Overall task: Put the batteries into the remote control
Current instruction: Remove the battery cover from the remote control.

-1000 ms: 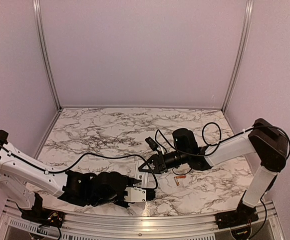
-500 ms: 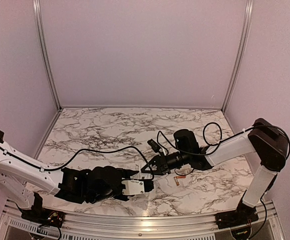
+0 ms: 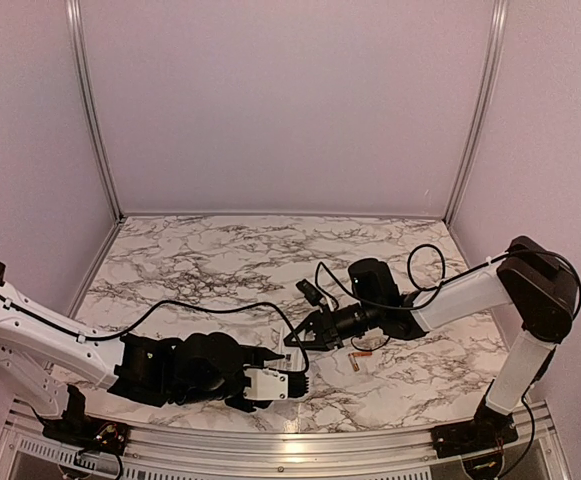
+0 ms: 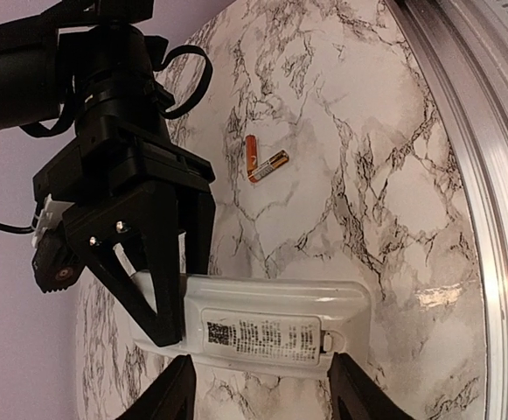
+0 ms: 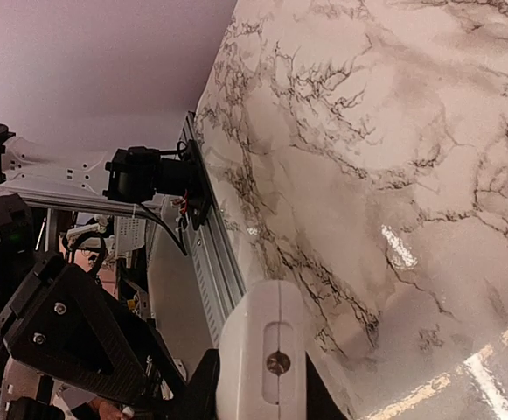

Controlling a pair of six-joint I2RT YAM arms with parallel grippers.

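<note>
Likely light, slick remote control (image 4: 323, 302) — pinch across long edges; left tool (image 4: 262, 360) spread, empty; right tool (image 4: 184, 304) astride its end — grip unclear.

Glossy marble-look table (image 4: 385, 157); remote control (image 4: 271, 302) seemingly smooth white plastic.

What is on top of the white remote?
The right arm's black fingers clamp one end of the white rectangular plastic remote, hiding that end. A printed label shows on its back.
</note>
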